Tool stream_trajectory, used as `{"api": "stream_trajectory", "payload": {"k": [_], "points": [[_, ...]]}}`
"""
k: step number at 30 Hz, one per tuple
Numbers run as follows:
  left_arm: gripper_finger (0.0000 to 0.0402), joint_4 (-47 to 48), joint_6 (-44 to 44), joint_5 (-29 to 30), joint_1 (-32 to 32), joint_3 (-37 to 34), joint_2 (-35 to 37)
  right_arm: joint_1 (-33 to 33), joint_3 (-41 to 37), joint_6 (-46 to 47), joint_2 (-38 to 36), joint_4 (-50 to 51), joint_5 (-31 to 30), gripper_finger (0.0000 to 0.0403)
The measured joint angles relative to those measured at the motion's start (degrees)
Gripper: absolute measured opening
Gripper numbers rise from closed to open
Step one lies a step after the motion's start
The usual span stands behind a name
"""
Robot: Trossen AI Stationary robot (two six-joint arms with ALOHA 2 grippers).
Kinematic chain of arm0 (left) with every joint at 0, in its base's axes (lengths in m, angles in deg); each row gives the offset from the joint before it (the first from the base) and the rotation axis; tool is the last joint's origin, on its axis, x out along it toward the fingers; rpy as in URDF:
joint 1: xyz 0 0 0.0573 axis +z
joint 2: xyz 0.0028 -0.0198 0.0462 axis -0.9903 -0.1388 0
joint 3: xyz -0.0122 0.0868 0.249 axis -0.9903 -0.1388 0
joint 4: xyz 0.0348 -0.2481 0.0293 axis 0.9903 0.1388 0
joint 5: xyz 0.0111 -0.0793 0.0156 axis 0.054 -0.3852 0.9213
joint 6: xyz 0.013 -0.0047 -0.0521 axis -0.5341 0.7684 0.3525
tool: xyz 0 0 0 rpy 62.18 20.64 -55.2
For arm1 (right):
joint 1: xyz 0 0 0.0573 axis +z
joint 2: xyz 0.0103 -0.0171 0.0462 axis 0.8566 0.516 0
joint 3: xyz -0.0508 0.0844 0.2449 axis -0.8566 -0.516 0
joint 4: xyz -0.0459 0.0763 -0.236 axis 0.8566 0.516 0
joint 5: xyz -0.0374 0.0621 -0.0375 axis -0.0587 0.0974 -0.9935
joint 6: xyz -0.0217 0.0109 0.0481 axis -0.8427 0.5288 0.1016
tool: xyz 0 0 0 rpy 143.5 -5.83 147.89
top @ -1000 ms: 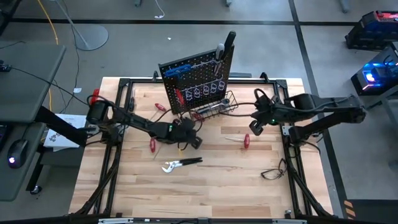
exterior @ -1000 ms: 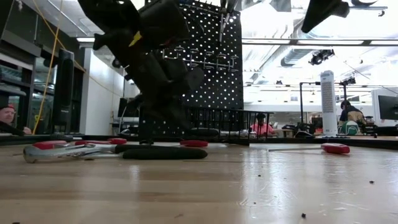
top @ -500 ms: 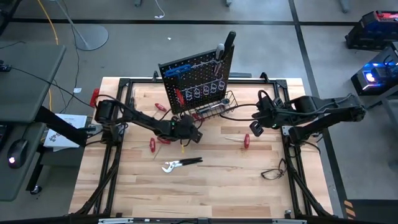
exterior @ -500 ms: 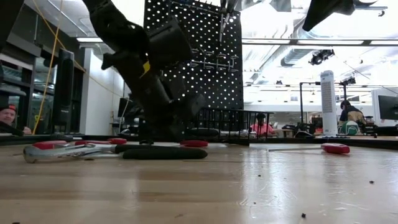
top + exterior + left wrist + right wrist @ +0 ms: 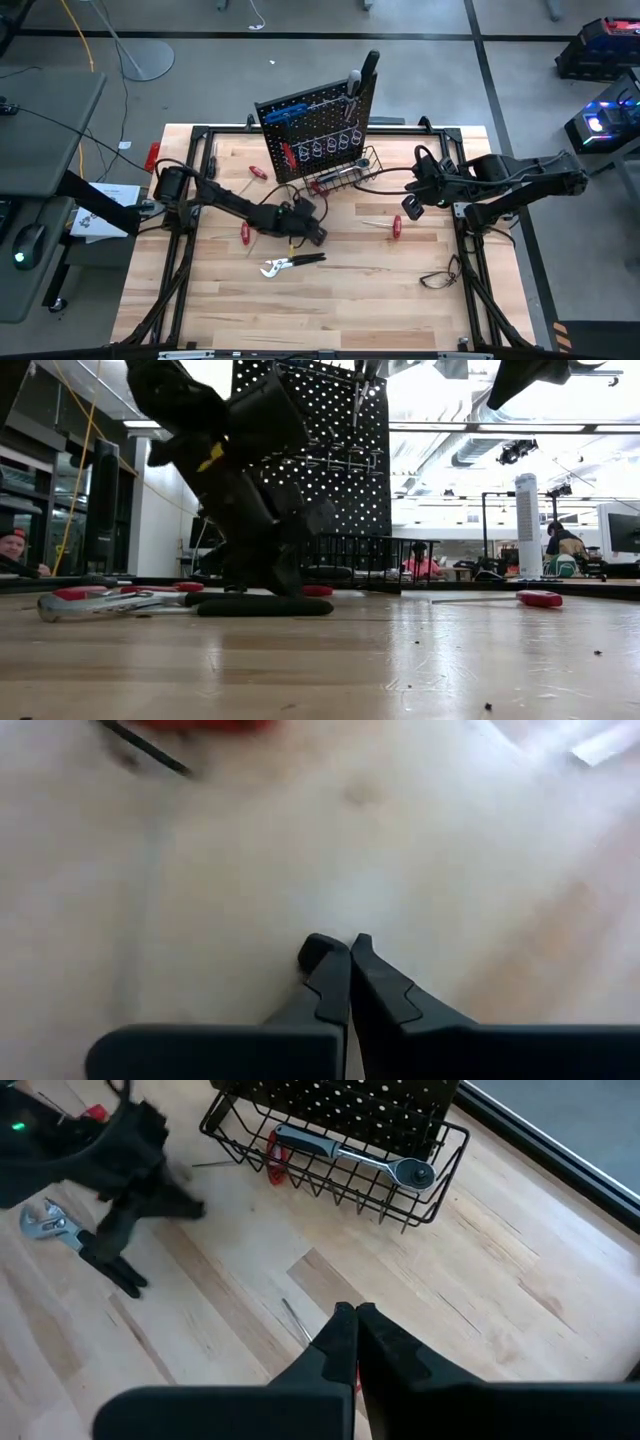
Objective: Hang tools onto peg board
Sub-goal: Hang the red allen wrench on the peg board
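Note:
The black peg board [image 5: 315, 125] stands upright at the table's far middle, with tools hung on it and a wire basket [image 5: 347, 175] at its foot. A silver ratchet wrench [image 5: 350, 1155] lies in the basket. My left gripper [image 5: 308, 230] is shut, low over bare wood in front of the board [image 5: 348, 944], with nothing between its fingers. Silver pliers with black handles [image 5: 288, 264] lie just nearer. Two red-handled screwdrivers lie flat, one [image 5: 245, 233] on its left and one [image 5: 394, 226] on its right. My right gripper [image 5: 410, 205] hangs shut, high above that right one [image 5: 355, 1312].
Another red-handled screwdriver [image 5: 258, 172] lies left of the peg board. A pair of black-framed glasses [image 5: 438, 277] lies near the right frame rail. The black tubular frame [image 5: 190, 180] runs along the table's sides. Bare wood spreads across the near half of the table.
My left gripper has come down toward the table and a little toward the near edge, staying shut, and now hangs low just beyond the pliers. The tools on the table lie where they were.

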Motion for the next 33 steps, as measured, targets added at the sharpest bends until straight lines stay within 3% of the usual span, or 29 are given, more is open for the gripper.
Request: {"api": "stream_trajectory", "payload": {"k": [5,10,15,21,24,29,33], "points": [[0.0000,0.7,1.4,-3.2,-3.7,0.0,0.9,0.0,0.0,-1.8,0.0,-0.5,1.2,0.0000],[0.0000,6.1,0.5,-1.7,-5.4,-0.4,6.2,0.0,-3.8,-10.7,0.1,-8.9,12.1,0.0000],[0.0000,14.6,-4.4,7.8,-4.7,-0.3,15.1,-1.1,-16.7,-15.4,0.5,-27.1,16.6,0.0000],[0.0000,20.9,-6.1,14.0,-2.3,-1.5,23.5,-5.5,-29.5,-10.1,2.7,-54.7,21.1,0.0000],[0.0000,21.6,-3.2,13.3,-0.9,-5.4,27.3,-6.0,-32.0,-7.7,4.3,-60.4,21.2,0.0000],[0.0000,23.7,-0.5,9.6,0.9,-10.5,38.4,-5.4,-32.2,-7.9,5.1,-60.4,21.4,0.0000],[0.0000,39.4,7.3,3.5,6.8,-11.4,43.2,-5.5,-32.2,-8.0,5.1,-59.9,21.0,0.0000]]}}
